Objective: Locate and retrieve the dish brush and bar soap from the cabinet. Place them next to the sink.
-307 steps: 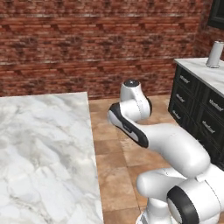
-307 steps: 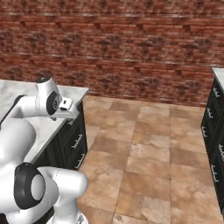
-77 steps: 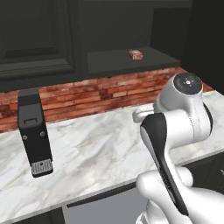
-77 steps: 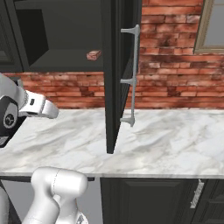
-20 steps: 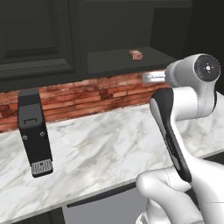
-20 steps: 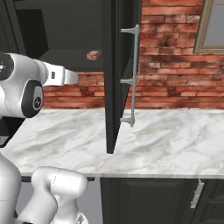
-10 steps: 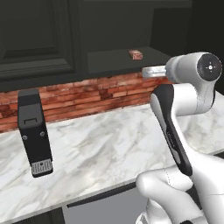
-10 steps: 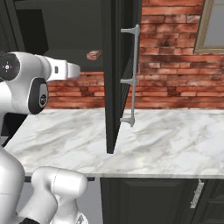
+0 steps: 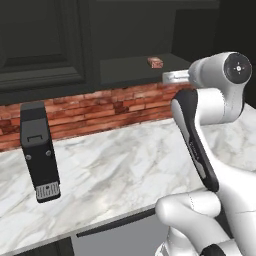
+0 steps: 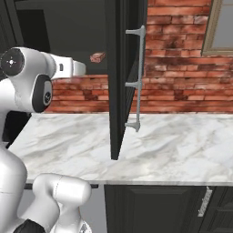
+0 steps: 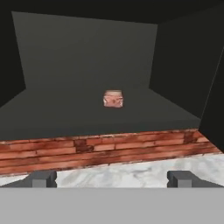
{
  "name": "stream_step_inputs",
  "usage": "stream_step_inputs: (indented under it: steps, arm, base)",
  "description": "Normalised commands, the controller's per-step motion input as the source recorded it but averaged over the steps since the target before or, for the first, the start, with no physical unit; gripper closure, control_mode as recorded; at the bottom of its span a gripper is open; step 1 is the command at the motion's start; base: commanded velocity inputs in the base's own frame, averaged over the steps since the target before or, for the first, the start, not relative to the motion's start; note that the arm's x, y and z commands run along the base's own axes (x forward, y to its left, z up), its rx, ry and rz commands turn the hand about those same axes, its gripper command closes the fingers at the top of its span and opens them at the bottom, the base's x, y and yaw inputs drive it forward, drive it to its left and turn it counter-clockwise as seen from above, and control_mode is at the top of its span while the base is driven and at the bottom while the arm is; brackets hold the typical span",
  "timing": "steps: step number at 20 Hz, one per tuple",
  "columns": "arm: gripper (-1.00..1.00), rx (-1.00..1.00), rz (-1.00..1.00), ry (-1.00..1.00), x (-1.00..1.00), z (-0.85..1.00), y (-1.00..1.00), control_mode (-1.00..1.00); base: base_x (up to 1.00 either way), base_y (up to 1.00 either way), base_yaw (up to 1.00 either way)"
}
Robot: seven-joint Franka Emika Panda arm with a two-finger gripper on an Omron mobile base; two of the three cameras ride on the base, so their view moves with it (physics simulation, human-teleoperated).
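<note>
The gripper (image 11: 112,178) has its two fingertips (image 11: 43,178) spread as wide as they go, with nothing between them; in the hand view it points straight at the cabinet (image 11: 87,57) from in front of it. Directly below the cabinet runs the white marble counter (image 9: 125,165), backed by a strip of red brick wall (image 9: 100,107). On that counter, below the cabinet's closed left door, lies a black boxy device (image 9: 40,152). The cabinet's right door (image 10: 122,77) stands swung open, its long silver bar handle (image 10: 136,79) facing outward. Deeper in, on the cabinet's dark floor and near its middle, sits the bar soap (image 11: 113,99): a small reddish-orange block with a paler tan face, well clear of the cabinet's walls and apart from the gripper.
</note>
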Motion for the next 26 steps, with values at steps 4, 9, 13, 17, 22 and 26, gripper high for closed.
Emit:
stream_step_inputs:
  steps: [4, 9, 13, 17, 22, 26]
  arm:
    - [-1.00, 0.03, -0.04, 0.08, 0.53, -0.01, -0.23, -1.00]
    - [-1.00, 0.02, -0.04, 0.02, 0.54, 0.00, -0.11, -1.00]
    - [-1.00, 0.00, -0.01, -0.02, 0.43, 0.00, 0.02, -1.00]
    - [-1.00, 0.00, 0.00, -0.01, 0.38, 0.00, 0.07, -1.00]
    - [-1.00, 0.00, 0.00, 0.00, 0.38, -0.02, 0.04, -1.00]
    - [-1.00, -0.01, 0.00, 0.01, 0.41, -0.04, 0.01, -1.00]
  base:
    - [0.00, 0.00, 0.00]
    - [0.00, 0.00, 0.00]
    - [0.00, 0.00, 0.00]
    - [0.00, 0.00, 0.00]
    - [0.00, 0.00, 0.00]
    - [0.00, 0.00, 0.00]
